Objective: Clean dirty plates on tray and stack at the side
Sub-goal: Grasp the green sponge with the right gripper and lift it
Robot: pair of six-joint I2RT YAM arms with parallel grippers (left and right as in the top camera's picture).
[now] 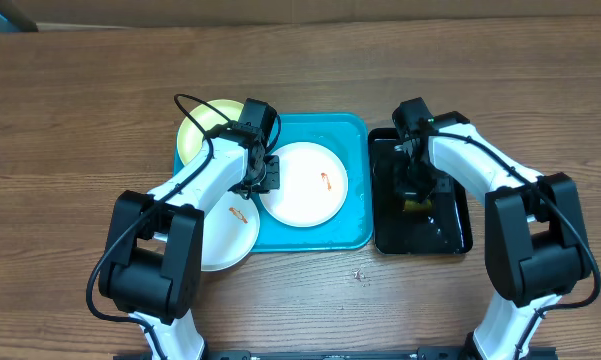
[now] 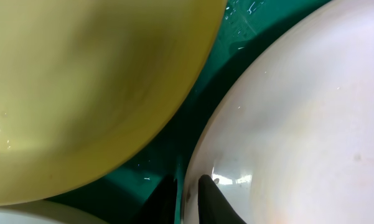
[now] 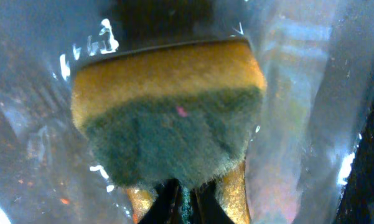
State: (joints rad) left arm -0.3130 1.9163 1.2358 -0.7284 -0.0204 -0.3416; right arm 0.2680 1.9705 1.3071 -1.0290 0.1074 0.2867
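**Poised at a plate rim on one side, pinching a sponge on the other**

Holding the left tool nearly closed over the rim of the white plate, right in front of it on the turquoise tray, with the yellow-green plate just beside it. Nipping the edge of a wet sponge in the right tool, almost fully closed, down inside the black tray. Could easily lose the plate on lifting: slick rim, no bite yet. Might also drop the sponge mid-carry, held by an edge like that.
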